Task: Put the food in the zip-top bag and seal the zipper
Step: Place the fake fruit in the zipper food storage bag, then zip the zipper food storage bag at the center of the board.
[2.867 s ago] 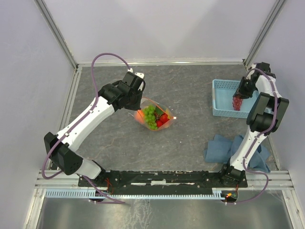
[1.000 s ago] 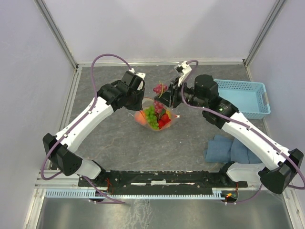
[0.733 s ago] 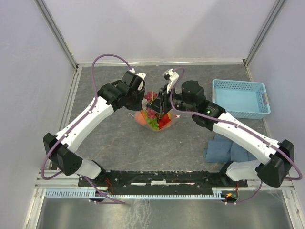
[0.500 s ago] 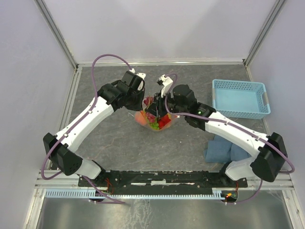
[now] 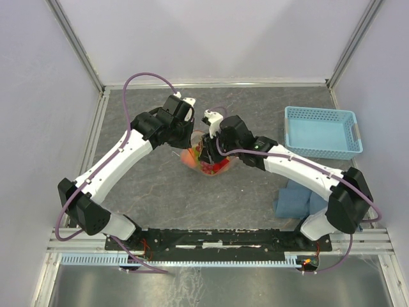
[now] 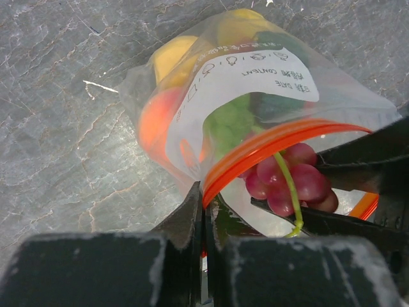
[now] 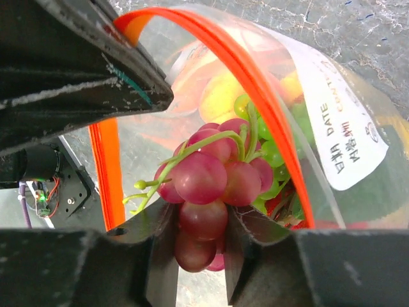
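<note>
Left gripper (image 6: 203, 198) pinches the zipper (image 6: 268, 144); right gripper (image 7: 198, 236), pinching grapes (image 7: 204, 179), should release once the bag (image 6: 255, 77) surrounds its jaws.

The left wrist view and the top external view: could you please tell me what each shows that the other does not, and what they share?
Only the left wrist view shows the writing on the white label, the left claw shut on the zipper, and the purple grapes with their green stem at the mouth of the zip-top bag. Only the top external view shows the light-blue basket, the blue cloth, and the left arm and right arm whole. Both show that bag with fruit inside, resting on the grey table.
</note>
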Controlling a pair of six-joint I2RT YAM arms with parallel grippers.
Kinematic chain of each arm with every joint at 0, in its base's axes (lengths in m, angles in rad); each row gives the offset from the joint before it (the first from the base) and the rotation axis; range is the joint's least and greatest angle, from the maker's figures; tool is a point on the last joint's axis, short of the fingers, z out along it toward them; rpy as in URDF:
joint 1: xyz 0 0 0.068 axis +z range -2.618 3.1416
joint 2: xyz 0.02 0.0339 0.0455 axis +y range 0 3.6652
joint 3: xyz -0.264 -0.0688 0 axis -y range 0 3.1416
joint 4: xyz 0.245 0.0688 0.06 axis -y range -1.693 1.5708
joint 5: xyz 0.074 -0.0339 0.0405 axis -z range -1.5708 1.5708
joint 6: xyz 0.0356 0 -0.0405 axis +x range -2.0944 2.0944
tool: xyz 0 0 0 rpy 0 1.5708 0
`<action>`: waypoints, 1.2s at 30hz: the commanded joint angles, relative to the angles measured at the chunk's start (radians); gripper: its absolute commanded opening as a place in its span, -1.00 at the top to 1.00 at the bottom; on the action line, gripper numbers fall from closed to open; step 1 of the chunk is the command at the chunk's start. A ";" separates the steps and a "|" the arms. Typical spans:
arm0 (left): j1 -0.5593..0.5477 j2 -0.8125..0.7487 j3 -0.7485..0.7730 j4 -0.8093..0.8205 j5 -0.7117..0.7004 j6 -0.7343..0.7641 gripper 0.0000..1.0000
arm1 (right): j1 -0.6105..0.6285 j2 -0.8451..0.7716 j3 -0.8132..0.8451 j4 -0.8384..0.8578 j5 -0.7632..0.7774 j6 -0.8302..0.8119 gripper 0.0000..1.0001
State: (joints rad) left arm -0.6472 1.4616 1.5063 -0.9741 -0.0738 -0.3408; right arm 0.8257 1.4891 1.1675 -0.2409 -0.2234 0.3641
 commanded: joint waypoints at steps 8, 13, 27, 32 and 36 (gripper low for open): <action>0.001 -0.038 0.014 0.028 0.011 -0.006 0.95 | 0.003 0.053 0.192 -0.077 0.016 -0.061 -0.23; 0.002 -0.042 0.006 0.027 -0.006 -0.003 0.95 | 0.002 0.016 0.220 -0.142 0.029 -0.121 -0.35; 0.003 -0.036 0.039 -0.021 -0.101 0.024 0.95 | -0.042 -0.236 0.163 -0.460 0.138 -0.393 -0.48; 0.006 -0.018 0.067 -0.048 -0.156 0.033 0.95 | -0.122 -0.301 0.049 -0.430 0.074 -0.436 -0.47; 0.007 -0.017 0.081 -0.053 -0.155 0.029 0.95 | -0.124 -0.336 -0.064 -0.341 0.064 -0.488 -0.46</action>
State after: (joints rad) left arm -0.6460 1.4616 1.5246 -1.0302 -0.1886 -0.3405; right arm 0.7013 1.1820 1.1912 -0.6598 -0.1333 -0.0467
